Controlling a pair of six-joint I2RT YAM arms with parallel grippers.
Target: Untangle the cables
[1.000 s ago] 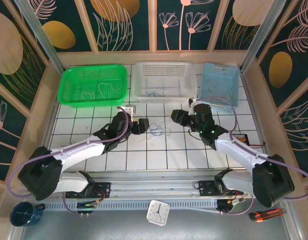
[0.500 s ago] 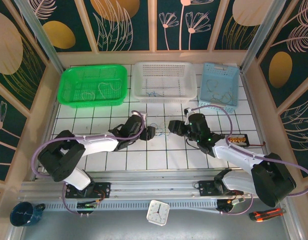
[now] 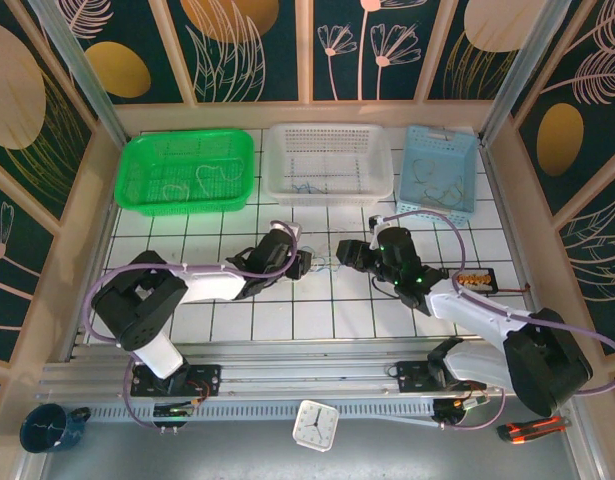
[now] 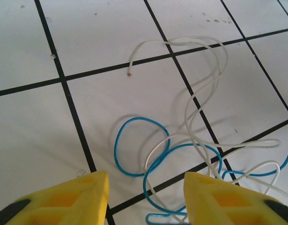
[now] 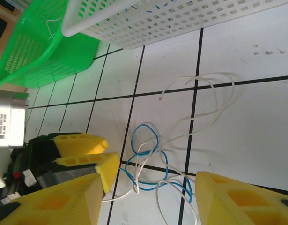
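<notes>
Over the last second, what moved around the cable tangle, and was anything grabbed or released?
The left gripper pushed right, up to the edge of the cables. The right gripper moved only slightly. Nothing was grasped or released. The cables stayed put on the table.

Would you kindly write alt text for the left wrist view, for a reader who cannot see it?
A blue cable and a white cable lie tangled on a white gridded table. The yellow fingers of the left gripper stand apart at the bottom edge.
</notes>
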